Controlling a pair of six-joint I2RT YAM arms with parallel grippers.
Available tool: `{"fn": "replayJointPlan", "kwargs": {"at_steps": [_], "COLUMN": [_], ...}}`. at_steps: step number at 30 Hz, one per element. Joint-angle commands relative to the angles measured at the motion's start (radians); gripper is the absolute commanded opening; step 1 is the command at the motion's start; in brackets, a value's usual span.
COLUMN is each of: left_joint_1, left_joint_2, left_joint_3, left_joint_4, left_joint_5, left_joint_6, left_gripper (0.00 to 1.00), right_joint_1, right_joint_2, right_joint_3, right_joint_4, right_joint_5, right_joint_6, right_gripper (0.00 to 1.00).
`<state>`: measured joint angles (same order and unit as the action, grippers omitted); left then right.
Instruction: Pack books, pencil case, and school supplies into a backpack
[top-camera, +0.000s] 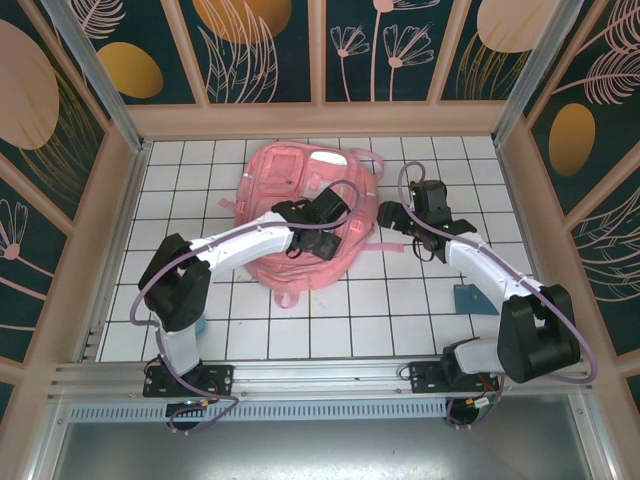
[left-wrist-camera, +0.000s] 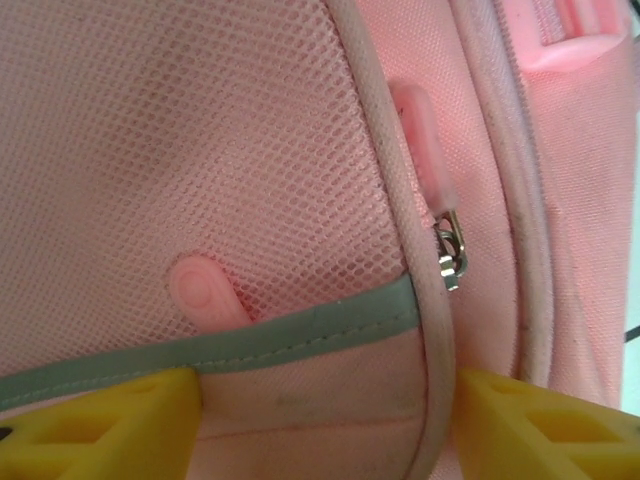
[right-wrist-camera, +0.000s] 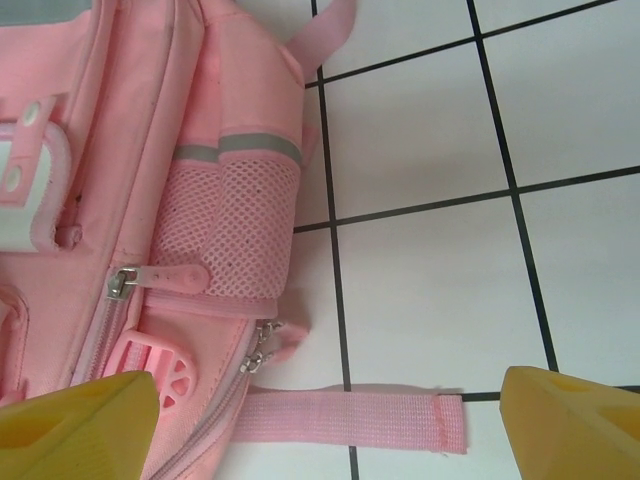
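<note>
I see the white-tiled bench (top-camera: 330, 330) carrying the pink backpack (top-camera: 285, 170) flat toward its far edge, with a small teal wedge (top-camera: 468, 298) near the right edge.

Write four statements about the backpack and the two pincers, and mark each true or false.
1. The backpack lies on a white tiled table. True.
2. The right pincer is clamped on a strap. False: its jaws stand wide open, and the strap lies free on the tiles.
3. The left pincer is at the backpack's mesh pocket, its yellow fingers apart. True.
4. The backpack is blue and stands upright. False: it is pink and lies flat on the tiles.
</note>
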<state>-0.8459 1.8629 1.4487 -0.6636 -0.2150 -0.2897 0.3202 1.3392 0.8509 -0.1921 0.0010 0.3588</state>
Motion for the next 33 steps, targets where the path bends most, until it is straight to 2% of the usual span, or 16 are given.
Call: {"fn": "replayJointPlan", "kwargs": {"at_steps": [1,4,7,11,15,19,23,27,33], "left_joint_1": [-0.01,-0.013,-0.015,-0.014,-0.015,-0.015,-0.015,-0.013,-0.013], "left_joint_2": [0.026,0.06,0.066,0.015,-0.055,-0.126,-0.204,-0.256,-0.287], "left_joint_3": [0.05,0.075,0.091,0.089,0.065,0.024,-0.02,-0.063,-0.095], "left_joint_4": [-0.063,-0.097,-0.115,-0.086,-0.051,-0.004,0.041,0.076,0.108], "left_joint_5": [-0.054,-0.111,-0.179,-0.207,-0.249,-0.304,-0.317,-0.338,-0.343], "left_joint_6": [0.025,0.016,0.008,0.037,0.096,0.145,0.179,0.192,0.188], "left_gripper": [0.66,0.61,0.51,0.31,0.1,0.04,0.02,0.0,0.0], "right_joint_1": [-0.011,-0.014,-0.015,-0.016,-0.015,-0.016,-0.008,-0.003,0.008], "right_joint_2": [-0.028,-0.028,-0.028,-0.032,-0.021,0.032,0.124,0.209,0.326], "right_joint_3": [-0.019,-0.024,-0.023,-0.022,-0.017,0.022,0.101,0.189,0.279], "right_joint_4": [-0.011,-0.006,-0.003,0.029,0.092,0.144,0.144,0.105,0.05], "right_joint_5": [-0.01,-0.014,-0.018,-0.061,-0.197,-0.372,-0.527,-0.607,-0.682], "right_joint_6": [0.019,0.021,0.017,-0.02,-0.083,-0.135,-0.222,-0.33,-0.432], "right_gripper": [0.89,0.89,0.88,0.88,0.86,0.84,0.75,0.62,0.57]}}
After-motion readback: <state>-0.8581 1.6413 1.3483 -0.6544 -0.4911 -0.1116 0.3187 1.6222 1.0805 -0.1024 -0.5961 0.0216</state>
